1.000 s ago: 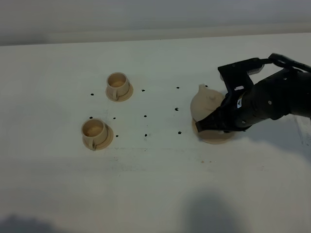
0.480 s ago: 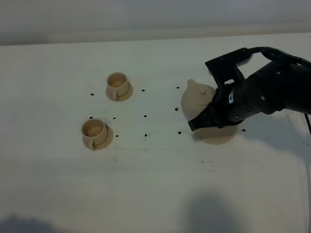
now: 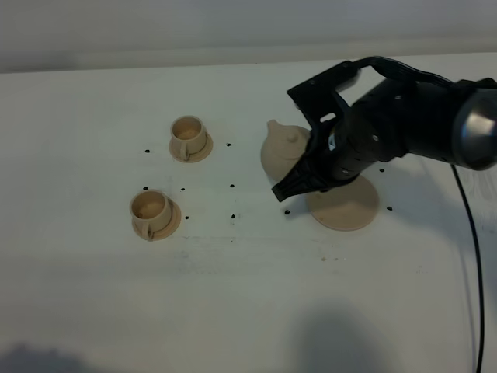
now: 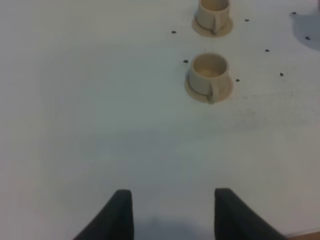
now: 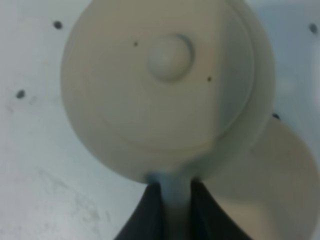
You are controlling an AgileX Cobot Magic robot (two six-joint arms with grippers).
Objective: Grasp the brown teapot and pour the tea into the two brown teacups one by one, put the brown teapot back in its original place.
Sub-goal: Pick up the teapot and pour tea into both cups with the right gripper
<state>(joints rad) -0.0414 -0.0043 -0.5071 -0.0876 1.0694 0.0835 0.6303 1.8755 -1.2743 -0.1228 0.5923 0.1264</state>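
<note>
The brown teapot (image 3: 281, 152) hangs just above the table, left of its flat round saucer (image 3: 345, 206), which is the original place and lies bare. My right gripper (image 3: 289, 186) is shut on the teapot's loop handle. In the right wrist view the lid and knob of the teapot (image 5: 165, 85) fill the frame, with the handle pinched in the right gripper (image 5: 175, 202) and the saucer (image 5: 282, 175) beside it. The two brown teacups (image 3: 189, 138) (image 3: 152, 213) stand upright on small saucers at the left. My left gripper (image 4: 172, 217) is open over bare table, short of the nearer teacup (image 4: 209, 75) and the farther teacup (image 4: 214, 14).
Small black dots (image 3: 232, 186) mark the white table (image 3: 248, 295) between the cups and the saucer. A black cable (image 3: 474, 256) trails down at the right edge. The left arm does not show in the exterior high view.
My right gripper has lifted the teapot off its saucer and carried it left toward the cups, leaving the saucer uncovered. The cups have not moved.
</note>
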